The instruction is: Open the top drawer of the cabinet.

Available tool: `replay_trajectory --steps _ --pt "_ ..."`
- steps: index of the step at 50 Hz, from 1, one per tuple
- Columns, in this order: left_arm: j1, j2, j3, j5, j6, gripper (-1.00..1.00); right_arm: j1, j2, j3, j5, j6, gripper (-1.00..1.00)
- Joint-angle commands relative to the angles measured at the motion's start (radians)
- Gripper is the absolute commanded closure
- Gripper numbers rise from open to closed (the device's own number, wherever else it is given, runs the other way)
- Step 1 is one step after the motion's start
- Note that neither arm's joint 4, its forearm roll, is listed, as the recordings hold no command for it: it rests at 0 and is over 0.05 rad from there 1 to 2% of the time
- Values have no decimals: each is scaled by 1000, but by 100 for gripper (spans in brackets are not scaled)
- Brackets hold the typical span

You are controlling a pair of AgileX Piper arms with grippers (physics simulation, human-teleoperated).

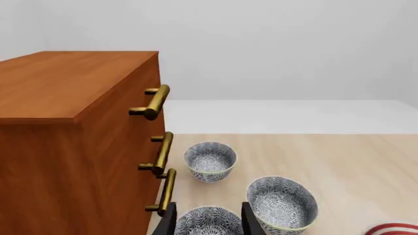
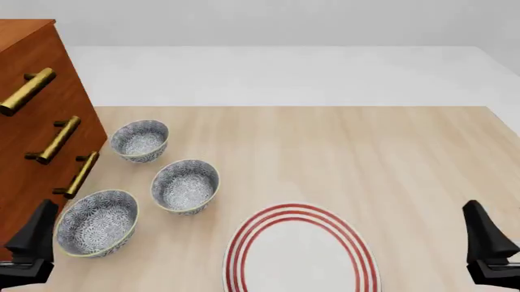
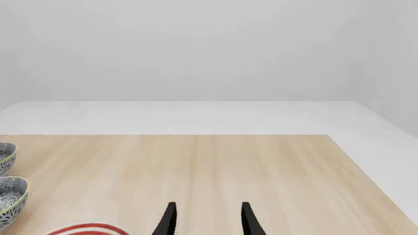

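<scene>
The cabinet (image 1: 58,161) is a tall reddish-brown wooden chest at the table's left edge (image 2: 16,182). Its top drawer (image 1: 127,85) (image 2: 36,52) sits flush with the front, carrying a long brass bar handle (image 1: 154,101) (image 2: 27,91). Two lower drawers with like handles sit beneath it. My left gripper (image 1: 207,218) (image 2: 33,240) is open and empty, low at the near left, well below and short of the top handle. My right gripper (image 3: 207,218) (image 2: 486,240) is open and empty at the near right, far from the cabinet.
Three blue-patterned bowls stand beside the cabinet: one farther back (image 2: 140,140), one in the middle (image 2: 185,185), one just ahead of my left gripper (image 2: 96,222). A white plate with red rings (image 2: 301,252) lies near the front centre. The table's far edge (image 2: 284,107) runs behind.
</scene>
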Motion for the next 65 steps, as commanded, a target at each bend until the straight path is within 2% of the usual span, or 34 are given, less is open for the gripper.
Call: replay_trajectory --steps 1,15,18,19,32,40,45,47,49,50,55,58,61,64,65 --pt "7 12 -2 -1 4 -100 0 5 -3 -1 0 -100" --pt "30 -12 -4 26 10 -100 0 5 -3 -1 0 -100" --pt "35 -15 -7 19 57 -100 0 5 -3 -1 0 -100" --pt "35 -15 -8 20 46 -100 0 5 -3 -1 0 -100" --pt "49 -17 -22 -60 259 -100 0 5 -3 -1 0 -100" --pt "53 -16 -39 -88 361 -100 0 5 -3 -1 0 -100" --pt "53 -17 -30 -116 415 -100 0 5 -3 -1 0 -100" --pt "55 -17 -22 -142 460 -100 0 5 -3 -1 0 -100" --pt "56 -17 -21 -145 469 -100 0 5 -3 -1 0 -100" --pt "51 -17 -12 -154 505 -100 0 5 -3 -1 0 -100" --pt "45 -17 -4 -189 583 -100 0 5 -3 -1 0 -100" --pt "48 -17 -2 -191 596 -100 0 5 -3 -1 1 -100" --pt "33 -17 0 -194 651 -100 0 5 -3 -1 0 -100" --pt "31 -17 0 -193 657 -100 0 5 -3 -1 0 -100" --pt "20 -16 -1 -196 701 -100 0 5 -3 -1 0 -100"
